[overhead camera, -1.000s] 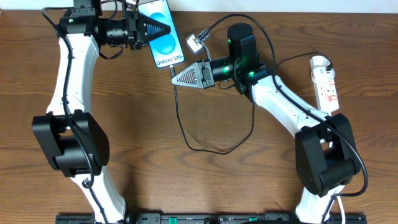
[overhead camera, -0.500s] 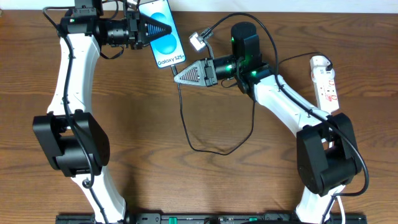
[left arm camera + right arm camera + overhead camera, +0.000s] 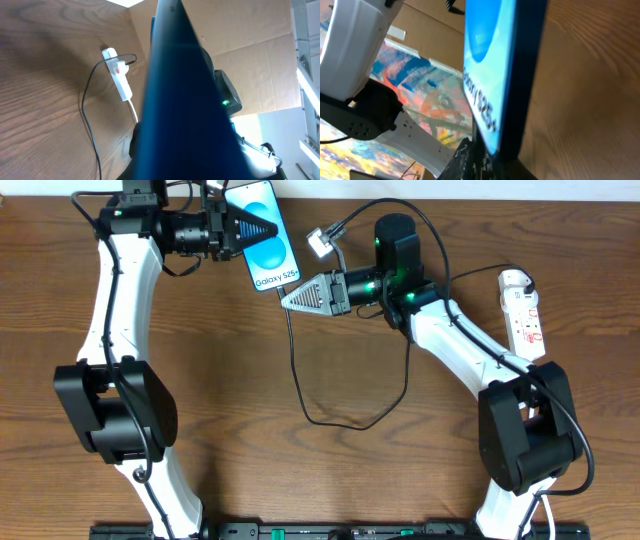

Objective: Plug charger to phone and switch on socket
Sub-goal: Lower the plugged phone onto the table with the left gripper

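the near half of the desk [image 3: 330, 490] is bare wood, wide enough for either arm. mid-desk the charger [image 3: 345, 425] loops across the way. at the back the phone [image 3: 268, 258] sits between the left gripper [image 3: 270, 228] and right gripper [image 3: 284, 302] — barely any gap there, as far as the overhead shows. the socket [image 3: 525, 310] lines the right edge.
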Available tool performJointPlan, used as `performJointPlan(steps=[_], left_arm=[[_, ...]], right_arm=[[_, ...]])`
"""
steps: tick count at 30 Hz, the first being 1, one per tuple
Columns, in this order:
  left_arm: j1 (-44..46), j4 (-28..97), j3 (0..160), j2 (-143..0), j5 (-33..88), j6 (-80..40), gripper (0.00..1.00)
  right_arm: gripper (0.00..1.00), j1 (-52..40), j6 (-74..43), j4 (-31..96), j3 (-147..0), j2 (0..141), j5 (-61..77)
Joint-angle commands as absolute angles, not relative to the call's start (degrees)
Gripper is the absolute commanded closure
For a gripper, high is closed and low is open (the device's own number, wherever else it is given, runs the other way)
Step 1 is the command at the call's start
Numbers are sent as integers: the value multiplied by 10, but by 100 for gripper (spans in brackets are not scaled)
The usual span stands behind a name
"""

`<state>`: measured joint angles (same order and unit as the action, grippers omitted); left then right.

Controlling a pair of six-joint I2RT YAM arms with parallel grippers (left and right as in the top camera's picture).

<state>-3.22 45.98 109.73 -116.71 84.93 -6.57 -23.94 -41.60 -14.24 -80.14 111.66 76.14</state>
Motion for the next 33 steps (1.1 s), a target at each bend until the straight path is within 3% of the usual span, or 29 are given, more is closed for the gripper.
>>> performJointPlan(steps=[1,8,13,20,24,33], left_arm=[[-31,461,1099,-1159,878,-58,93],[-36,461,1099,-1159,878,-58,92],[-36,462,1099,-1159,863,-58,93],[-36,467,1099,-1159,828,-58,93],[-36,505,1099,-1159,739,-57,93],[-35,608,1084,-1160,684,43,93]], right_arm=[[86,-234,-415,-143,-809,1103,741],[79,-237,-411,-139,-809,1103,750],[54,-237,-395,-139,-809,1103,765],[41,-237,-374,-138,-808,1103,771],[31,-237,-343,-103,-808,1103,760],[26,-236,-215,112,-808,1103,589]])
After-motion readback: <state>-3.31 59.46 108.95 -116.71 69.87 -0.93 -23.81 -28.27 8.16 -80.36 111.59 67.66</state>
